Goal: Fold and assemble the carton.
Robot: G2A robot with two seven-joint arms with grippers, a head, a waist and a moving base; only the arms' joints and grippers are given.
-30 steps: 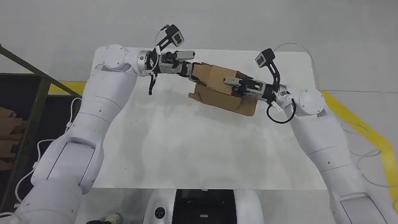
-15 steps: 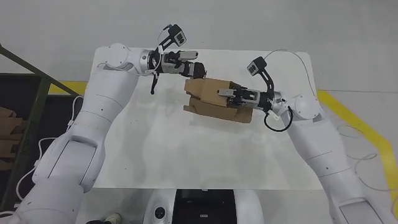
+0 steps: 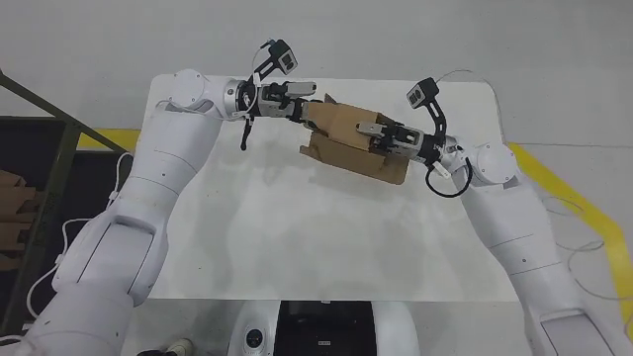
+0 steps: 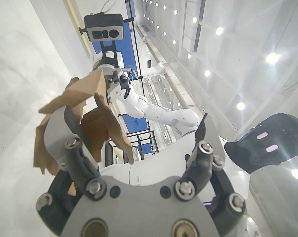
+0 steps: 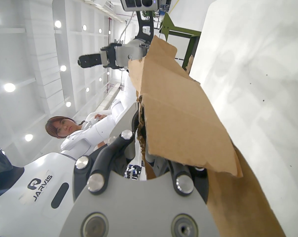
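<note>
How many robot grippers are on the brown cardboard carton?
2. The left gripper hooks one finger among flaps at one end of the brown cardboard carton; the right gripper clamps the opposite end.

The left arm (image 3: 158, 163) and right arm (image 3: 516, 229) wore glossy white shells with rounded joints. Each wrist bore a black camera (image 3: 281, 57) on a bracket. Silver screws (image 4: 70, 143) studded the black links (image 4: 76, 155) and grey base plate (image 4: 144, 210) of the left pincer (image 4: 134, 114).

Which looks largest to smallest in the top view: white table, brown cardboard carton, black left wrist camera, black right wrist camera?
1. white rectangular table
2. brown cardboard carton
3. black left wrist camera and black right wrist camera look alike, so they are not ranked against each other.
</note>
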